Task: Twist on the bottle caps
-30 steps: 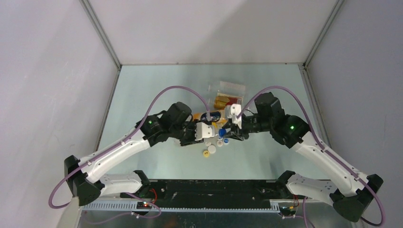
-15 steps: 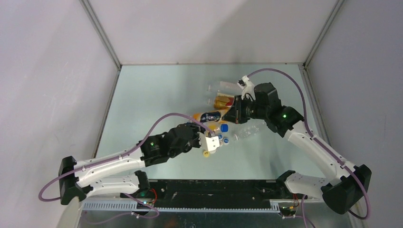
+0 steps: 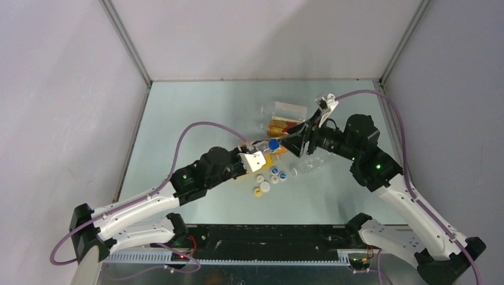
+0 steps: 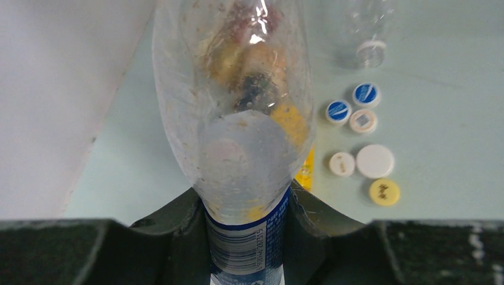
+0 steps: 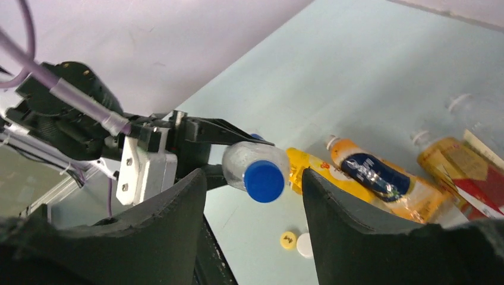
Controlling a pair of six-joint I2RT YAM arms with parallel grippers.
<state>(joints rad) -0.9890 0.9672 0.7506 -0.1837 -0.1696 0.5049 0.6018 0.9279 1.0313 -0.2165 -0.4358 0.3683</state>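
Capped clear bottle being held above the tabletop in the left jaws.

The bottle is being gripped around its blue-labelled body by the left jaws, which are closed tight on it. Its blue cap is being pointed toward the right jaws, which are being held partly apart, just clear of the cap. Six loose caps are lying together on the tabletop, with other bottles lying on their sides nearby.
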